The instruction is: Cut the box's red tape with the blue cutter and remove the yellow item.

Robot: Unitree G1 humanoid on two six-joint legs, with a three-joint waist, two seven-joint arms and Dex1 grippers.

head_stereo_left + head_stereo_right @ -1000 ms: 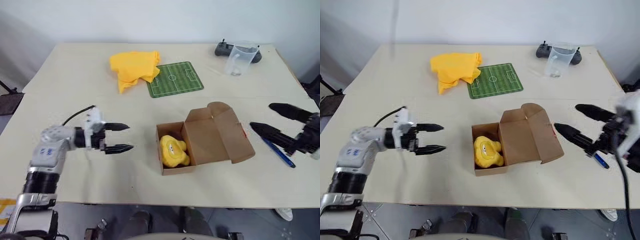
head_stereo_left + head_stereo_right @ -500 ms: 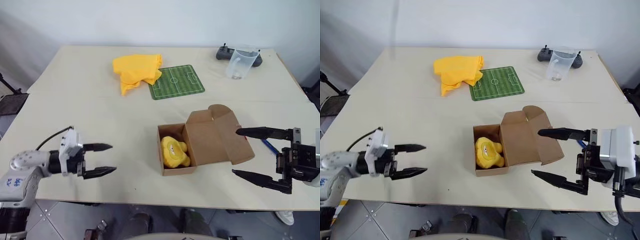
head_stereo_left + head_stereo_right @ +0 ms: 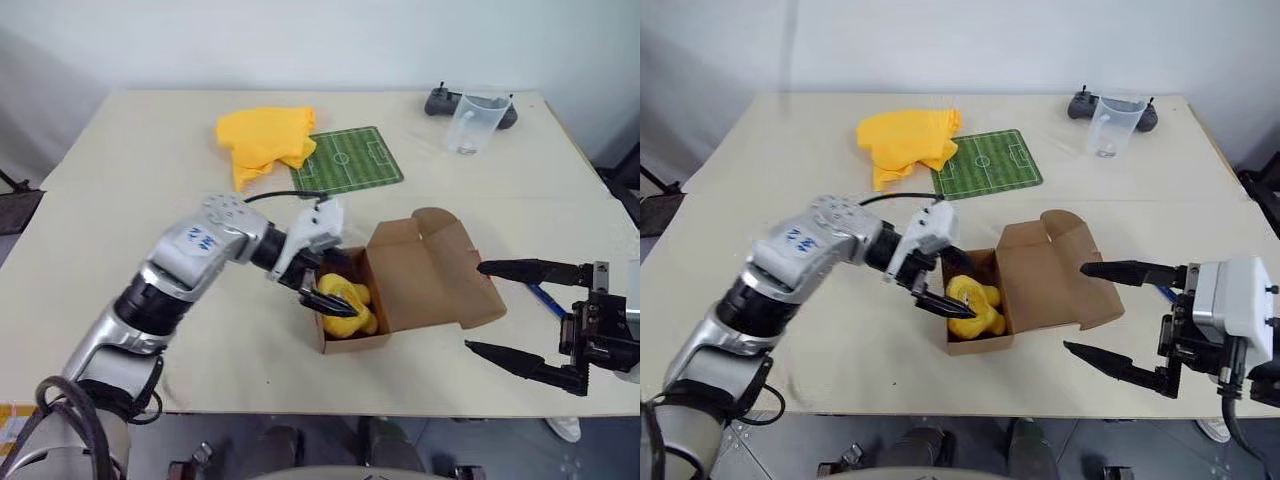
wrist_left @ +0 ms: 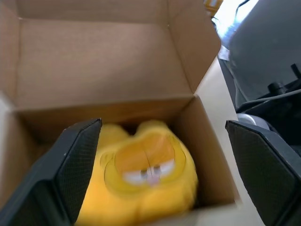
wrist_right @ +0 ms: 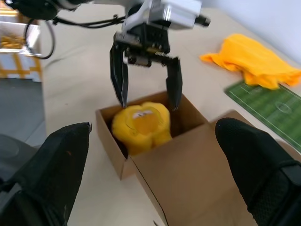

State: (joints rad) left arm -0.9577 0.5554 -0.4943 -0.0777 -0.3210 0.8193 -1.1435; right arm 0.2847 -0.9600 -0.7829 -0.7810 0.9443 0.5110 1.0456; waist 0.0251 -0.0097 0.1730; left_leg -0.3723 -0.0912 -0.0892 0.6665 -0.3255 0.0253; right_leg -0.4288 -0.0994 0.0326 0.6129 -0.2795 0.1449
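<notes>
Box (image 3: pixel 400 300) open at top; lid flap (image 3: pixel 435 270) folded back to the right, so entry from above and from the left is free. Left gripper (image 3: pixel 325 285) occupies that opening, fingers spread over the yellow plush toy (image 3: pixel 348 305), one finger on each side; box walls close beside the toy leave little side room. Right gripper (image 3: pixel 515 318) wide open at near right, just past the flap, which blocks its direct path to the toy. Blue cutter (image 3: pixel 543 298) lies on the table below this gripper. Far side: yellow cloth (image 3: pixel 262 140), green pitch mat (image 3: pixel 348 158), measuring jug (image 3: pixel 472 122), controller (image 3: pixel 440 100), all well apart from the box. Table (image 3: pixel 150 230) bare at left and near edge.
</notes>
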